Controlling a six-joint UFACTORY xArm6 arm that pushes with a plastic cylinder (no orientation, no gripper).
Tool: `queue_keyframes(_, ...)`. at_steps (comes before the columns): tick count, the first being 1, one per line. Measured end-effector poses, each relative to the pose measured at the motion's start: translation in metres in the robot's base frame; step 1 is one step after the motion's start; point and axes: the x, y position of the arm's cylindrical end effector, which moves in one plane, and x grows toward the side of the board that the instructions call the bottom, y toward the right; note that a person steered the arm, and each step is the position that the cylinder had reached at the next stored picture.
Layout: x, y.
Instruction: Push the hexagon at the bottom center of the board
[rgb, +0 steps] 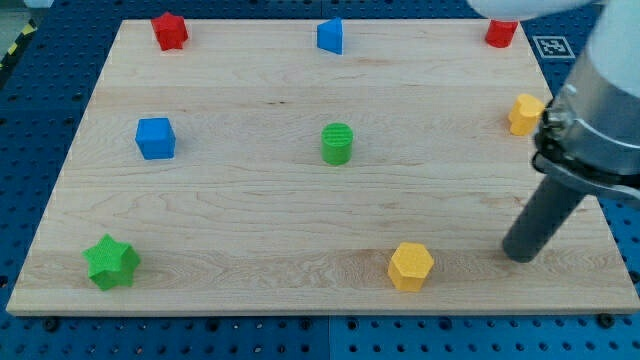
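1 yellow hexagon (411, 266) near bottom edge, my tip (519, 255) right.

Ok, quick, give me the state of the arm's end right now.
No gripper: my tip is a bare rod, holding nothing.
It rests on the board toward the view's right of the yellow hexagon, apart from it, touching no block.
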Motion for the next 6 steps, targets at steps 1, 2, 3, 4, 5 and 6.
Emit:
queue_keyframes(1,0.018,0.0)
queue_keyframes(2,0.025,-0.038)
queue_keyframes(3,0.025,-0.048)
queue_keyframes(4,0.029,-0.069)
queue_keyframes(5,0.029,-0.096)
queue_keyframes(6,0.029,-0.112)
